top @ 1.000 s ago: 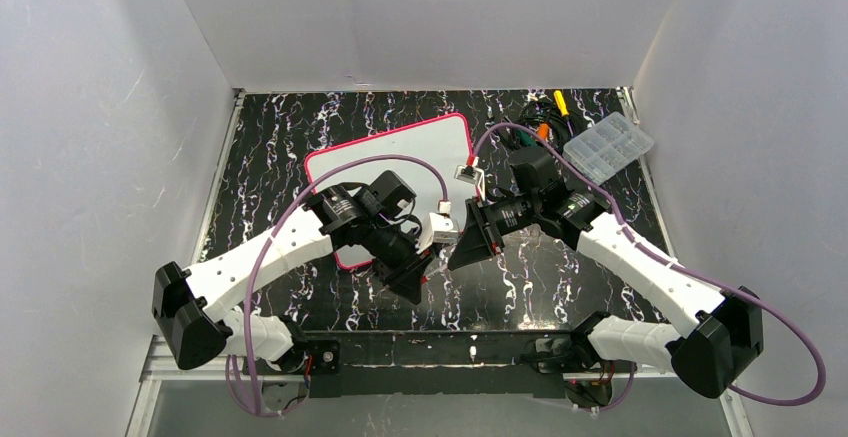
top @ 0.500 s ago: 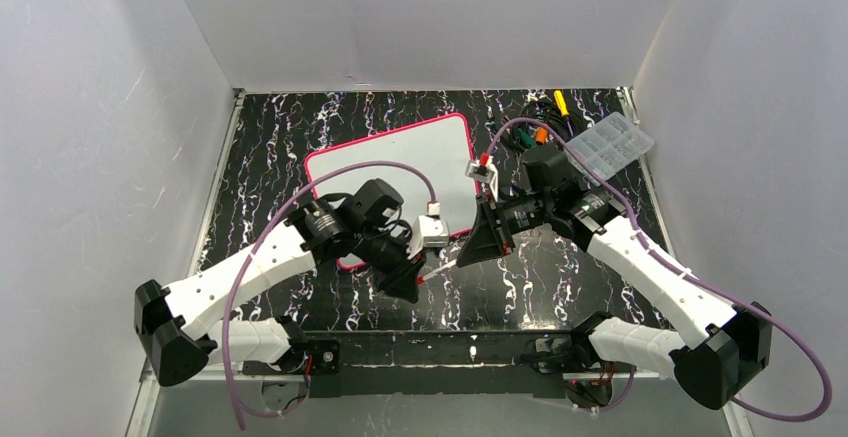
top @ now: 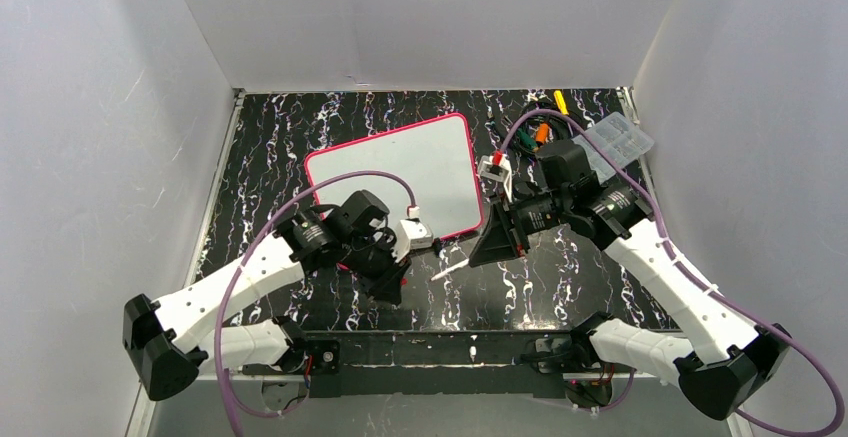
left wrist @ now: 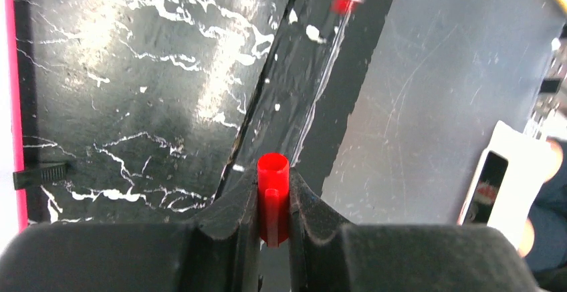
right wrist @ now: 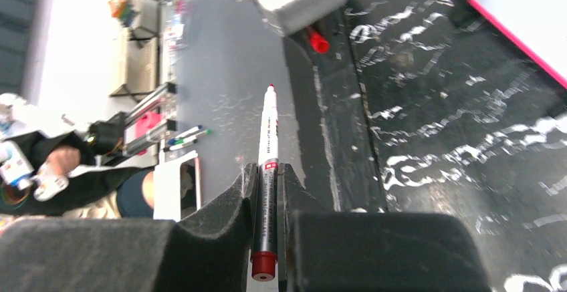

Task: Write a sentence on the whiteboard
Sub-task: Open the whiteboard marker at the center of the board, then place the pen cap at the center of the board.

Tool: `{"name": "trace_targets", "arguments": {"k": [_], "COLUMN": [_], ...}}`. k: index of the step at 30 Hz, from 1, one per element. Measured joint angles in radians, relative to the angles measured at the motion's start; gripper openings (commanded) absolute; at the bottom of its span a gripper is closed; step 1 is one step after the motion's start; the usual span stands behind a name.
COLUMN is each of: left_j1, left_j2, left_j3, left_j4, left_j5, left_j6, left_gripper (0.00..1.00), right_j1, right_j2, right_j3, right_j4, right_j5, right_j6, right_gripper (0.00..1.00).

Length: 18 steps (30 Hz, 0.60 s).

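The red marker cap (left wrist: pixel 273 170) is clamped in the left pincer (left wrist: pixel 273 192); the uncapped marker (right wrist: pixel 269 128) is gripped in the right pincer (right wrist: pixel 266 180).

Both arms match on my feed — left arm (top: pixel 225 285) and right arm (top: pixel 665 269) have white plastic link shells w/ chunky black joint housings, incl. a big black elbow block (top: pixel 150 349) on each. A purple cable (top: pixel 370 173) loops along each arm to a small white box (top: pixel 415 233) nr the wrist. Left fingers (left wrist: pixel 224 228) and right fingers (right wrist: pixel 217 222) are matte black, grainy, wedge-shaped — no markings I can read.
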Motion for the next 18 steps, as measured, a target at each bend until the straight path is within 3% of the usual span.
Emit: {"name": "trace_targets", "arguments": {"k": [6, 18], "left_j1": [-0.040, -0.251], "left_j2": [-0.020, 0.412], "left_j3": [-0.082, 0.037], "left_j4": [0.257, 0.554], "left_j5": [-0.083, -0.414], "left_j6": [-0.205, -0.418], "left_gripper": [0.00, 0.00], "right_j1": [0.001, 0.001], "right_j2": [-0.012, -0.308], "right_j3": [0.005, -0.194], "right_j4": [-0.007, 0.267], "right_j5": [0.371, 1.158], "right_j6": [0.068, 0.247], "right_gripper": [0.01, 0.01]}}
